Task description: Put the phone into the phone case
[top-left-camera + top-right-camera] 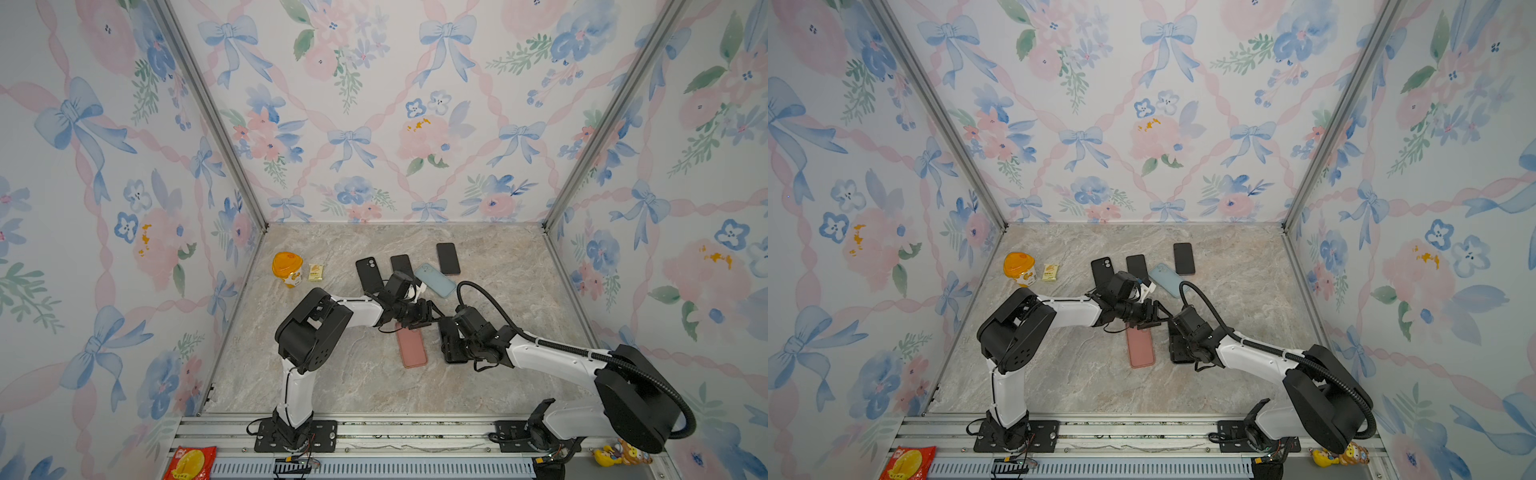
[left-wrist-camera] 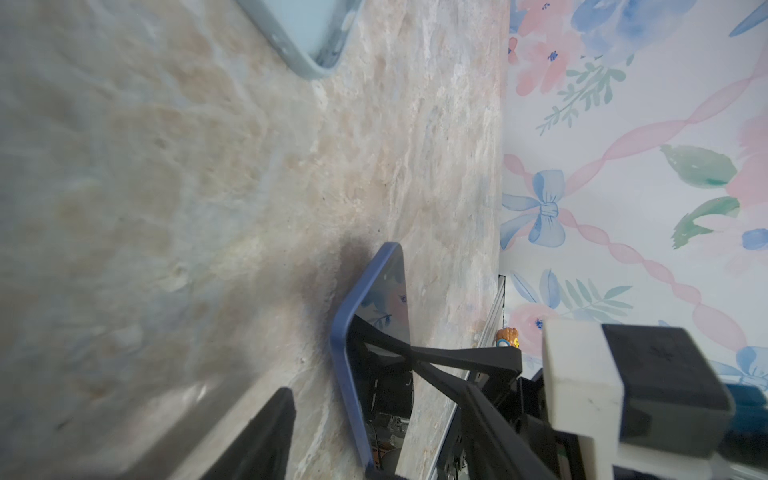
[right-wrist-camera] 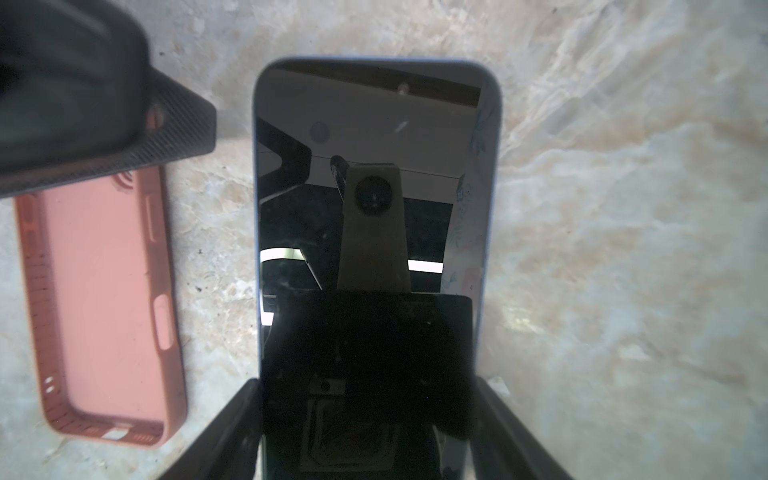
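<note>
- Marble-look tabletop (image 1: 332, 382), boxed in by walls papered with flowers and blue bows.
- Fingers (image 3: 230, 419) of the right gripper (image 3: 365, 386) stand wide and press both long edges of the phone (image 3: 374, 187). The phone is screen up with a blue rim, and is held up off the table just beside the pink phone case (image 3: 99, 291), parallel to it and not touching.
- On the left gripper (image 1: 424, 319) the fingers stand partway apart with nothing between them. One ribbed finger (image 3: 183, 124) overlaps the far end of the pink phone case; I cannot tell whether it touches.
- That case lies open side up and empty.
- Beyond its far end lie a light blue case (image 1: 434, 280) that looks empty, a black handset (image 1: 369, 274) with its lenses up, a dark phone (image 1: 401, 262) and a second dark phone (image 1: 448, 258).
- Farther off, to the far left of the pink phone case, stand an orange-lidded cup (image 1: 286, 269), its contents hidden by the lid, and a small yellow packet (image 1: 316, 272).
- On the front rail, near-left of the pink phone case, lies a red snack bag (image 1: 189, 463); near-right sits a small toy (image 1: 619, 455).
- Print on the cup, packet and bag is too small to read.
- Only the right wrist view shows the screen mirroring the gripper's camera mount.
- Only the left wrist view shows the light blue case's raised rim, and it misses the pink phone case.
- Only the top views show the cup and bag.
</note>
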Controlling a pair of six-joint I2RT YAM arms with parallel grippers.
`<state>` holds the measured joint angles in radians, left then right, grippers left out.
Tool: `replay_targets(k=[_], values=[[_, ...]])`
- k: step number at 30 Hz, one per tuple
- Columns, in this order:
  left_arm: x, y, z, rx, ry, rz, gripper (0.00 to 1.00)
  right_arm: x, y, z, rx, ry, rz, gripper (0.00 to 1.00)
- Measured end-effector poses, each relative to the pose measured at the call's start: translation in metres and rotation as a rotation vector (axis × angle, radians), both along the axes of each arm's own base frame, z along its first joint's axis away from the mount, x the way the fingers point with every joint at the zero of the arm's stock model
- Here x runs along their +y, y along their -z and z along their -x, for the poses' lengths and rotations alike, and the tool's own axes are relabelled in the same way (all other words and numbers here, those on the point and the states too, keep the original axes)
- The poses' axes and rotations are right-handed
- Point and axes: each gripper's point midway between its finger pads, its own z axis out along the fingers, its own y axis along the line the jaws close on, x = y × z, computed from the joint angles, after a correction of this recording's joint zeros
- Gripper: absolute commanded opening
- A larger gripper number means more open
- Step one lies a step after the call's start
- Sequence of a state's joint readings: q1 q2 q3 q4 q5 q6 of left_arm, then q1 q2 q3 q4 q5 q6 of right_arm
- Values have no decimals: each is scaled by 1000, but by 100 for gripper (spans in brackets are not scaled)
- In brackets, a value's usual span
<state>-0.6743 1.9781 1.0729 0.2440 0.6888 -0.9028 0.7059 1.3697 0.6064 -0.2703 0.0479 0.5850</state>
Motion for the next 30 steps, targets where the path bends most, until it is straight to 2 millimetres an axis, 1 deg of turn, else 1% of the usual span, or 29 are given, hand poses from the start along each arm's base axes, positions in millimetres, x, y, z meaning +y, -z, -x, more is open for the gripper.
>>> replay_targets(k=[4, 7, 11, 13, 18, 23, 30], values=[[-6, 3, 0, 5, 23, 32, 54, 0, -1, 0, 0, -7, -19, 50], [-9, 12, 1, 23, 36, 42, 47, 0, -1, 0, -2, -10, -29, 49], [-10, 22, 1, 41, 46, 48, 42, 1, -1, -2, -9, -11, -38, 49], [-10, 22, 0, 40, 46, 57, 40, 1, -2, -3, -10, -11, -40, 49], [-15, 13, -4, 6, 59, 103, 36, 1, -1, -3, -14, -14, -40, 49], [-18, 19, -5, 12, 64, 122, 30, 2, -1, -4, -17, -14, -43, 49], [-18, 21, -5, 12, 62, 129, 22, 3, -2, -6, -22, -13, -47, 49]])
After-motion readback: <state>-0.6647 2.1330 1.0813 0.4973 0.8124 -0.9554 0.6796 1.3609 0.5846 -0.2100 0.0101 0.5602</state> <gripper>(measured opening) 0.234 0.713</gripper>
